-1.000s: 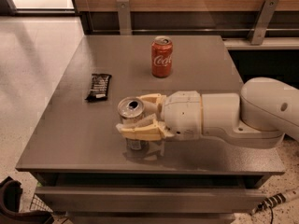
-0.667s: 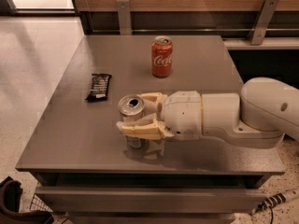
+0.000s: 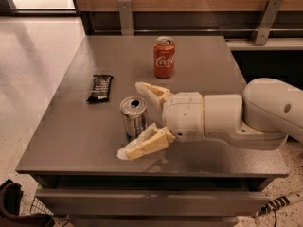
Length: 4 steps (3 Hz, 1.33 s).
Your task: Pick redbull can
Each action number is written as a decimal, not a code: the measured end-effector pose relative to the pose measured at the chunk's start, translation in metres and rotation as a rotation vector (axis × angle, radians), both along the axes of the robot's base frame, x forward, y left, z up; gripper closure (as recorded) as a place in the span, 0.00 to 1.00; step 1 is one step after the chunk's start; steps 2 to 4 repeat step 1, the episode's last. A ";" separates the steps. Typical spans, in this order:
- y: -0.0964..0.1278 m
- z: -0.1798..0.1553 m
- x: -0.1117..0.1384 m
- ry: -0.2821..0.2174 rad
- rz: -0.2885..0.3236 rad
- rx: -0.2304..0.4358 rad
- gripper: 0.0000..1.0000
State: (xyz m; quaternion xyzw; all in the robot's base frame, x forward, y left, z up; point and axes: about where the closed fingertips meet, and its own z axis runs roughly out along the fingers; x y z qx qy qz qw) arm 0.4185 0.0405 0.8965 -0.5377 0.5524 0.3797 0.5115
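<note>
The redbull can (image 3: 134,118), a slim silver can with an open top, stands upright on the grey table (image 3: 66,126) near its front middle. My gripper (image 3: 129,120) reaches in from the right, open, with its cream fingers spread wide. One finger (image 3: 150,91) lies behind the can and the other (image 3: 144,145) in front of it, low by the table top. The can stands between the fingers, and neither visibly presses on it.
A red Coca-Cola can (image 3: 164,57) stands at the back middle of the table. A dark snack bar (image 3: 100,87) lies at the left. A wooden wall with metal brackets runs behind, and the table's front edge is close below the gripper.
The fingers, close around the can a second ago, have spread wide apart. The can stands in about the same place on the table.
</note>
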 end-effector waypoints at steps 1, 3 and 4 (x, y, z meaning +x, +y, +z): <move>0.000 0.000 0.000 0.000 0.000 0.000 0.00; 0.000 0.000 0.000 0.000 0.000 0.000 0.00; 0.000 0.000 0.000 0.000 0.000 0.000 0.00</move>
